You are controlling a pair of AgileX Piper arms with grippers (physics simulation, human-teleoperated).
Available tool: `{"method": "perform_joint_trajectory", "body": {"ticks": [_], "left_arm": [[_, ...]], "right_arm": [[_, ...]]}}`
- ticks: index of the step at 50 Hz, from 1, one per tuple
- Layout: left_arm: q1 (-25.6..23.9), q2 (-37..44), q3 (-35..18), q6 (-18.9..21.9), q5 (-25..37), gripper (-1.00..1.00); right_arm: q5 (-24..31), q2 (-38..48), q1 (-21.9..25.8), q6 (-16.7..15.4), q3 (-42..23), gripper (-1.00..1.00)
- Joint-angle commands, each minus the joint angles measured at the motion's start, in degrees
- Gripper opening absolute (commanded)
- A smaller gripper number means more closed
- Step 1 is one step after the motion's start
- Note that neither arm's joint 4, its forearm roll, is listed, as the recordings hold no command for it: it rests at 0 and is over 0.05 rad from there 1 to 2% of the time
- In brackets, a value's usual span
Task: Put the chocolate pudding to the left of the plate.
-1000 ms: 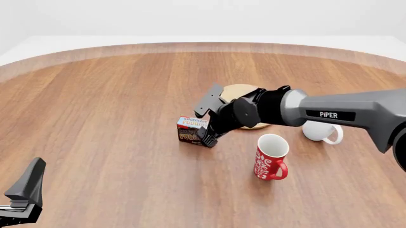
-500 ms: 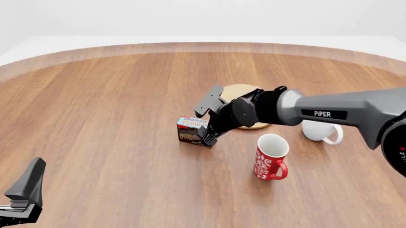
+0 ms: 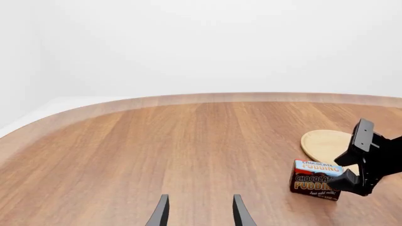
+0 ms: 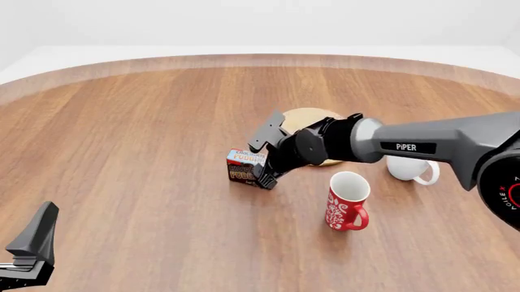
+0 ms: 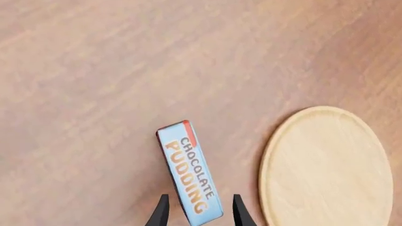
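Near frame centre, the right gripper (image 4: 262, 176) has barely shifted, fingers spread astride the chocolate pudding (image 4: 245, 167), standing left of the plate (image 4: 302, 115).

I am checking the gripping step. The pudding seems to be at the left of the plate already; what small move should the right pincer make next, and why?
Probably close the right pincer on the pudding. The chocolate pudding stands on the table, left of the plate, and the fingers straddle it with visible gaps.
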Motion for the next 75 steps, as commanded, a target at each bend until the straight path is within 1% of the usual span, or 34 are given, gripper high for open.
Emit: {"method": "perform_joint_trajectory", "body": {"ticks": [1, 4, 9, 11, 20, 29, 39, 50, 58, 69, 71, 72, 74, 75], "left_arm": [[0.0, 0.0, 0.0, 0.0, 0.0, 1.00], [0.0, 0.0, 0.0, 0.0, 0.0, 1.00], [0.0, 0.0, 0.0, 0.0, 0.0, 1.00], [0.0, 0.0, 0.0, 0.0, 0.0, 1.00], [0.0, 0.0, 0.0, 0.0, 0.0, 1.00], [0.0, 0.0, 0.0, 0.0, 0.0, 1.00], [0.0, 0.0, 0.0, 0.0, 0.0, 1.00], [0.0, 0.0, 0.0, 0.0, 0.0, 1.00], [0.0, 0.0, 0.0, 0.0, 0.0, 1.00], [0.0, 0.0, 0.0, 0.0, 0.0, 1.00], [0.0, 0.0, 0.0, 0.0, 0.0, 1.00], [0.0, 0.0, 0.0, 0.0, 0.0, 1.00], [0.0, 0.0, 0.0, 0.0, 0.0, 1.00], [0.0, 0.0, 0.0, 0.0, 0.0, 1.00]], "right_arm": [[-0.9, -0.5, 1.1, 0.6, 1.6, -1.00], [-1.6, -1.3, 2.2, 0.7, 3.4, -1.00], [-2.1, -1.9, 2.6, 0.6, 4.8, -1.00], [-2.4, -2.9, 3.5, 1.1, 6.0, -1.00], [-2.0, -6.6, 3.9, 0.6, 7.8, -1.00], [0.0, -10.2, 3.1, -0.5, 7.8, -1.00], [2.5, -12.5, 2.1, -2.2, 6.1, -1.00], [5.4, -13.0, 1.1, -3.5, 2.1, -1.00], [7.3, -11.3, 0.6, -4.4, -2.0, -1.00], [11.9, -5.3, -0.7, -6.0, -12.7, -1.00], [12.5, -4.0, -1.0, -6.5, -14.5, -1.00], [12.9, -3.1, -1.4, -7.5, -15.5, -1.00], [13.4, -2.4, -1.2, -7.1, -17.0, -1.00], [13.7, -1.7, -1.3, -7.5, -17.9, -1.00]]}}
